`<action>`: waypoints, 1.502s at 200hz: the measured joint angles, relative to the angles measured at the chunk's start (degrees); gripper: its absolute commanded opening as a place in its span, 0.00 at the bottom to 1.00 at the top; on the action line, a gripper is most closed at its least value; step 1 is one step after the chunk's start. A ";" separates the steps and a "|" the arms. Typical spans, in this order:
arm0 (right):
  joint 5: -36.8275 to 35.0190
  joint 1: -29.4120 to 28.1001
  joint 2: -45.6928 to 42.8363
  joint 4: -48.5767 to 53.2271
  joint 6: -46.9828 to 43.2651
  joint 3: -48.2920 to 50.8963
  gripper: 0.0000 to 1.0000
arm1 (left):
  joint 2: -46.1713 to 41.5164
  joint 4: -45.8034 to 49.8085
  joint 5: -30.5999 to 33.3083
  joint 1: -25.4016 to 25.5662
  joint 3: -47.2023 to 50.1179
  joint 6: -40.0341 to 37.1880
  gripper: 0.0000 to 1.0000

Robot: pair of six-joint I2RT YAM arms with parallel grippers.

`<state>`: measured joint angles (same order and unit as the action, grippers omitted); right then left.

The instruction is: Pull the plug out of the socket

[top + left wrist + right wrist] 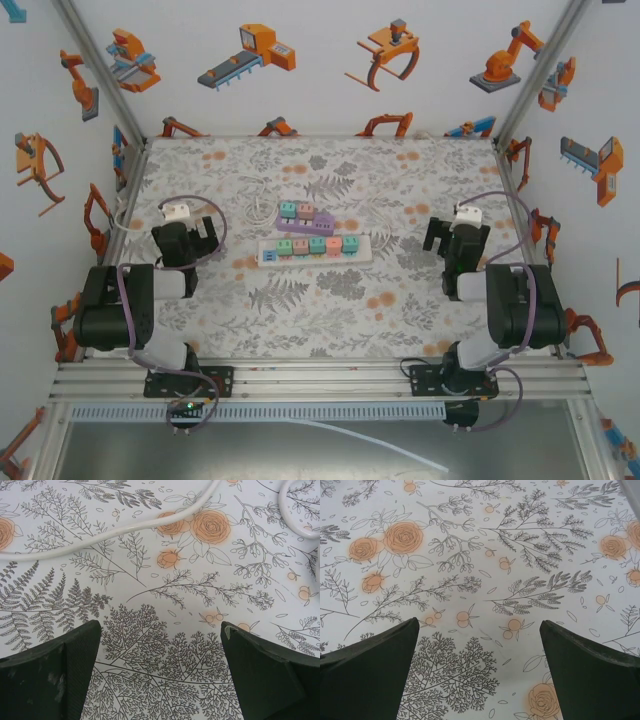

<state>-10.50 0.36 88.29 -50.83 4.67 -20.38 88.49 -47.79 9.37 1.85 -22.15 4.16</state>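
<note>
Plugs (300, 246) in several colours sit in a white socket strip (366, 245) at table centre, the left gripper (188, 232) at its 9 o'clock and the right gripper (452, 233) at 3 o'clock.

Left wrist: fingers (50, 680) spread wide over floral cloth (165, 595), a white cable (100, 537) at 12 o'clock.

Right wrist: fingers (365, 675) spread wide above the cloth.

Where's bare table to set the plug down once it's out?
Free: the near band of tablecloth between the white power strip and the arm bases; the far band behind the purple power strip; the gap up to the right gripper. Crowded: centre, both strips, and white cable by the left gripper.
</note>
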 measured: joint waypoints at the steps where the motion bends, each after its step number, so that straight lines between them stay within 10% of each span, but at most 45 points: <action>1: 0.02 0.00 0.00 0.02 0.00 0.00 0.99 | 0.00 0.00 0.00 0.00 0.00 0.00 0.97; 182: 1.49 -0.13 -1.16 1.20 -0.22 0.15 0.99 | 0.00 -0.02 0.00 0.00 0.00 0.00 0.97; 239: -3.61 -0.72 -31.91 31.61 12.81 -10.80 0.93 | -9.29 6.84 3.98 5.49 -0.26 -3.04 0.97; 300: 14.45 -9.18 -18.40 62.84 26.91 -41.77 0.89 | -32.11 37.55 4.35 13.84 -19.87 11.56 0.97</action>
<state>3.95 -8.82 69.89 12.01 31.57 -62.15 56.38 -10.24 13.72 15.68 -42.02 15.73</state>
